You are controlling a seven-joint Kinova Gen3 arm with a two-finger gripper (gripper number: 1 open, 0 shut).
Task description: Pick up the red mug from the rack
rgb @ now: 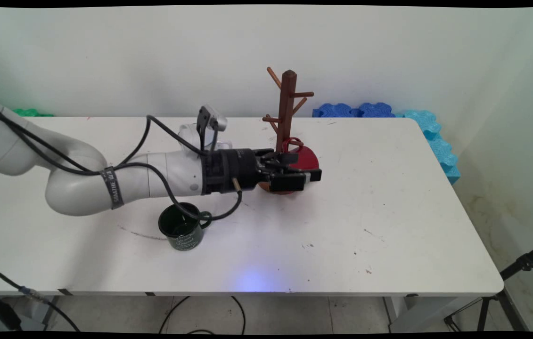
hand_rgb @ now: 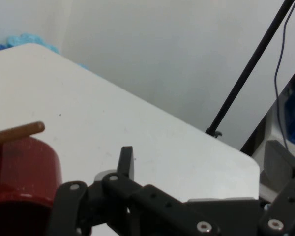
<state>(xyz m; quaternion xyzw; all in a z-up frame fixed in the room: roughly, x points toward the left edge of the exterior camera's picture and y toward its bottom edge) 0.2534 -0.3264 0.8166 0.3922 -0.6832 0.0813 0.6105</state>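
Where the arm lies stretched low across the desk (rgb: 389, 212), a dark green mug (rgb: 182, 228) stands upright behind the claw and to its near side, under the forearm and well apart from the fingers. The claw (rgb: 307, 168) is spread wide and holds nothing. The hand view shows one black fingertip (hand_rgb: 126, 160) with bare desk beyond it. The red mug (rgb: 311, 159) sits just beside the claw on its far side, at the foot of the wooden mug tree (rgb: 287, 108). In the hand view the mug is off to one side, outside the fingers rather than between them, with a wooden peg (hand_rgb: 19, 132) jutting over its rim. I cannot tell whether a finger touches the mug. Further right, well beyond the claw, blue foam pieces (rgb: 356, 110) line the wall and a black tripod (rgb: 520, 268) stands off the desk's end.
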